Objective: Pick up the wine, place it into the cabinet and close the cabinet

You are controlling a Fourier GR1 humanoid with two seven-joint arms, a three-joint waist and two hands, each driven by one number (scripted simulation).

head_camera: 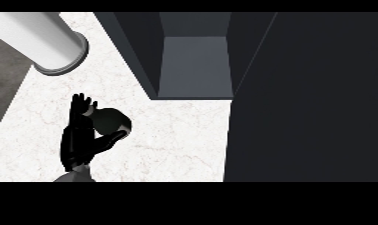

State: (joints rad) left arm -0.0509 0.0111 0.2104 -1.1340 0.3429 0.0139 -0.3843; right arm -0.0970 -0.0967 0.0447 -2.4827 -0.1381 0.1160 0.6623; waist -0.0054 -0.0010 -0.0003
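The wine [112,118] is a dark bottle seen from above, standing on the pale marble counter [181,141] at the lower left. My left hand [80,136] is right beside it on its left. The fingers [82,103] point straight up past the bottle's left side, and the thumb [112,138] reaches under its near side. The hand is open and not curled round the bottle. The dark cabinet [196,64] stands open at the top middle, its grey inside bare. Its door [303,99] is swung out and fills the right side. My right hand does not show.
A big white cylinder [48,41] stands at the top left of the counter. The counter's left edge runs diagonally by a grey floor area [11,76]. The open door walls off the right side.
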